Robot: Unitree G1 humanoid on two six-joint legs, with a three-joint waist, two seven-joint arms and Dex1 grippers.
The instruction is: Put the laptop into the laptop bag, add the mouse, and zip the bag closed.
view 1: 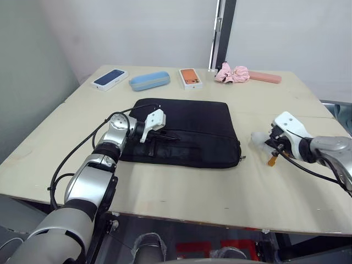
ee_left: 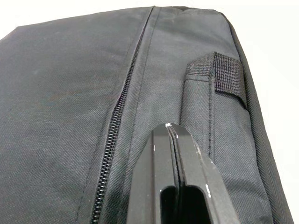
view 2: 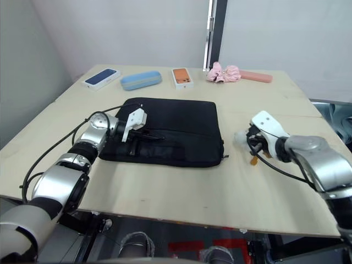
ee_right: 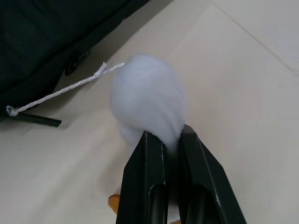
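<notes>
Fingers (ee_left: pixel 175 154) of our left gripper (ee_left: pixel 174 140) are pressed together with nothing between them. Their tips lie on top of the laptop bag (view 1: pixel 187 129). Beside the tips runs a zipper (ee_left: pixel 114 135), and a strap loop (ee_left: pixel 219 74) sits on their other side, a bit past the tips.

Our right gripper (ee_right: pixel 163 140) has its fingers (ee_right: pixel 149 163) squeezed on a fluffy white plush (ee_right: pixel 147 100). The soft fur bulges out past the tips, and a bit of orange (ee_right: pixel 114 201) peeks out under the fingers. A white string (ee_right: pixel 56 93) runs from the plush toward the bag's edge, which lies well past the tips.

The bag lies flat and closed on the table (view 1: pixel 181 187). We cannot see the laptop or the mouse.

Far beyond both grippers, along the table's back edge, we see a dark blue phone box (view 1: pixel 110 78), a blue case (view 1: pixel 149 81), an orange phone box (view 1: pixel 190 78), a pink scrunchie (view 1: pixel 231 73) and a pink case (view 1: pixel 265 77).
</notes>
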